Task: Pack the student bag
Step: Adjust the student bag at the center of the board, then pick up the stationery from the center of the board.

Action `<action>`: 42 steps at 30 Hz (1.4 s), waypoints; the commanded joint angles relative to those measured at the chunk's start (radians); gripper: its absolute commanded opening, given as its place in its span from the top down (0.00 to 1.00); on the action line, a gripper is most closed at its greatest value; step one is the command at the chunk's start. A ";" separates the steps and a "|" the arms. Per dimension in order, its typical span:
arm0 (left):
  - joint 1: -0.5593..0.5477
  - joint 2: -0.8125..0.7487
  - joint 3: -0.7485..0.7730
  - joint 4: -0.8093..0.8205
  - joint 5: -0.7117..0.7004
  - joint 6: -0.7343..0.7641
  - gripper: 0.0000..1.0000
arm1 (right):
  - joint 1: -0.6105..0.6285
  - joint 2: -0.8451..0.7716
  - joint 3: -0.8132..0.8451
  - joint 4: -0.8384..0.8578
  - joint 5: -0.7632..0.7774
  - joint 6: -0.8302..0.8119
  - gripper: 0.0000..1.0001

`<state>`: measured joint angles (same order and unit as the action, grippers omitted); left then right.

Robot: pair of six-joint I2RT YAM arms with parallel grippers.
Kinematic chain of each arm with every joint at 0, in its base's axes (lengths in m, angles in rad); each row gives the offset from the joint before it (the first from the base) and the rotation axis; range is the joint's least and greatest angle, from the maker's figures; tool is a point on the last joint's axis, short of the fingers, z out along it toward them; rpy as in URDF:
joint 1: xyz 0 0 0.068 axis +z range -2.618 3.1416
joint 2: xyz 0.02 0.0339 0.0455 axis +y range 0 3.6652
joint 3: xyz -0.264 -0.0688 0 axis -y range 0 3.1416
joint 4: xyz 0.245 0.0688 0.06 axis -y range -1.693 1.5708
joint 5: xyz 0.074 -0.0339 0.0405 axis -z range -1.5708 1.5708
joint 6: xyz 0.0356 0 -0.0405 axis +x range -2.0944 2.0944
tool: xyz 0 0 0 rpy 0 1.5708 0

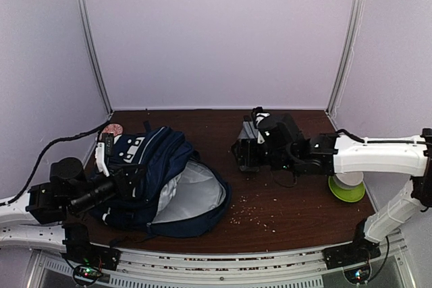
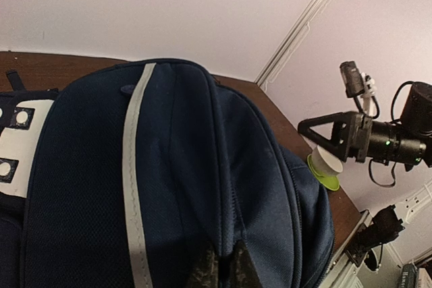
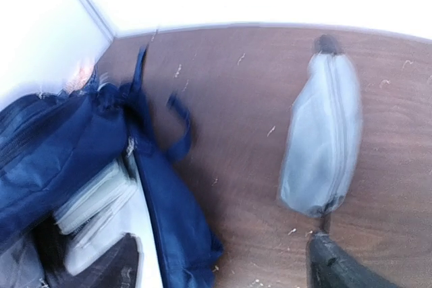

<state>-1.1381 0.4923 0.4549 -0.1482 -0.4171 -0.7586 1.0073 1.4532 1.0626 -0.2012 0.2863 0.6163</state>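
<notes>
The student bag (image 1: 165, 180), navy blue with white trim, lies on the left of the table, its main compartment open and showing pale grey lining (image 1: 192, 193). My left gripper (image 1: 131, 181) is shut on a fold of the bag's fabric near a zip seam; in the left wrist view the fingertips (image 2: 202, 271) pinch the navy cloth (image 2: 202, 166). My right gripper (image 1: 245, 156) is open and empty, over the table between the bag and a small grey pouch (image 3: 320, 146). The right wrist view shows the bag's open side (image 3: 162, 200) with pale flat items (image 3: 91, 200) inside.
The grey pouch (image 1: 248, 128) lies at mid-back, partly under the right arm. A white cup on a green saucer (image 1: 346, 185) stands at the right. Crumbs (image 1: 260, 214) dot the wooden table (image 1: 283, 227). White walls enclose the back and sides.
</notes>
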 commanded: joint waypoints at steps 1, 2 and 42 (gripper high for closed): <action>-0.003 -0.052 0.000 0.127 -0.031 0.004 1.00 | -0.061 -0.038 -0.001 -0.076 0.193 -0.036 0.04; -0.003 -0.056 -0.002 0.123 -0.030 0.001 1.00 | -0.094 -0.022 0.020 -0.102 0.174 -0.035 0.01; -0.003 -0.095 -0.050 0.101 -0.056 -0.026 1.00 | -0.375 0.447 0.298 -0.066 -0.245 0.042 0.90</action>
<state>-1.1400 0.4355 0.4000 -0.1314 -0.4263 -0.7879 0.6384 1.9224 1.3651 -0.2867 0.0731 0.6476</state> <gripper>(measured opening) 0.063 0.177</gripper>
